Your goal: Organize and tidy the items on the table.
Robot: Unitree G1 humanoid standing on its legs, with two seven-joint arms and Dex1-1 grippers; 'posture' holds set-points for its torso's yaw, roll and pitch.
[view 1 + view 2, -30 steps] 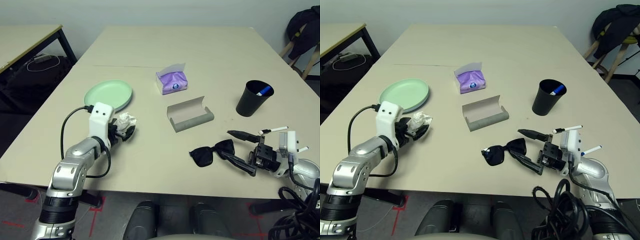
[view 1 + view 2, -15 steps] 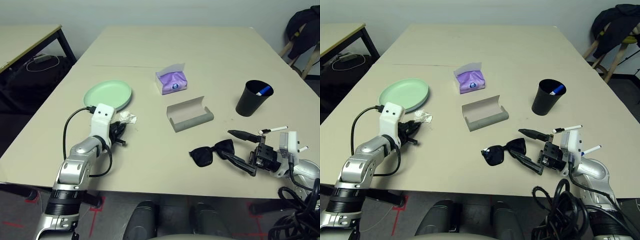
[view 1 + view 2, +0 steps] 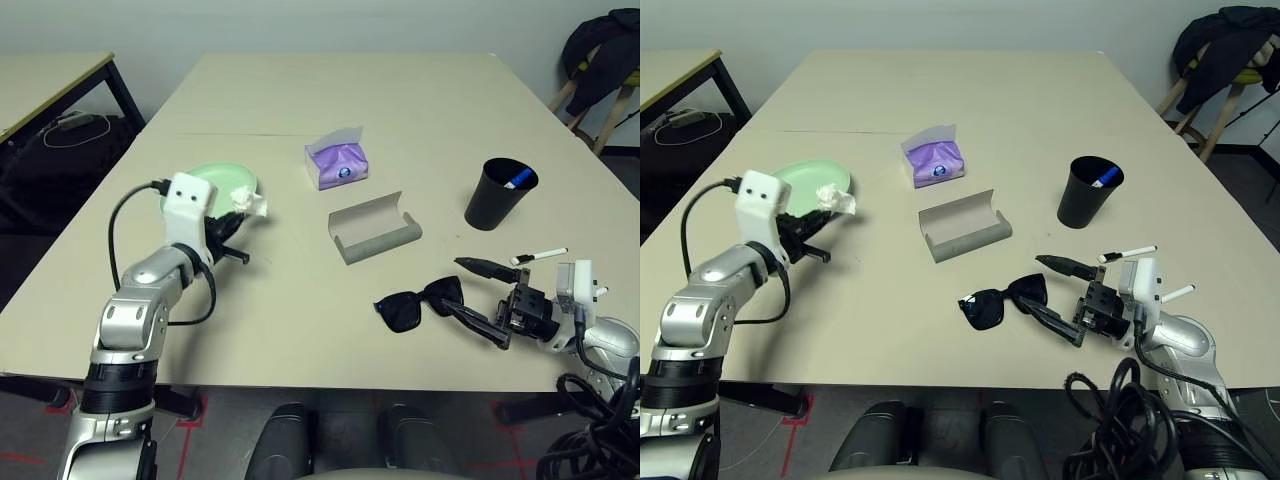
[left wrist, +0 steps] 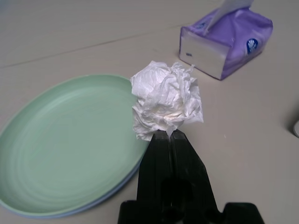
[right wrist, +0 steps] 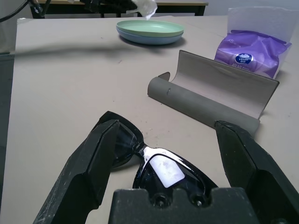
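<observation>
Left gripper (image 4: 167,135) jaws clamp tissue (image 4: 166,100) over plates (image 4: 65,149); right gripper (image 5: 166,144) jaws wide (sunglasses (image 5: 154,161) between).

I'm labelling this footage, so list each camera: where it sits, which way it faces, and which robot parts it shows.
Left and right eye views: on the head, looking forward and down over the table; both silver forearms show.
Left wrist view: on the left wrist, along the left gripper, shut on the crumpled tissue beside the plates.
Right wrist view: on the right wrist, along the open right gripper, facing the sunglasses.
Shared: both wrist views show the purple tissue pack.
</observation>
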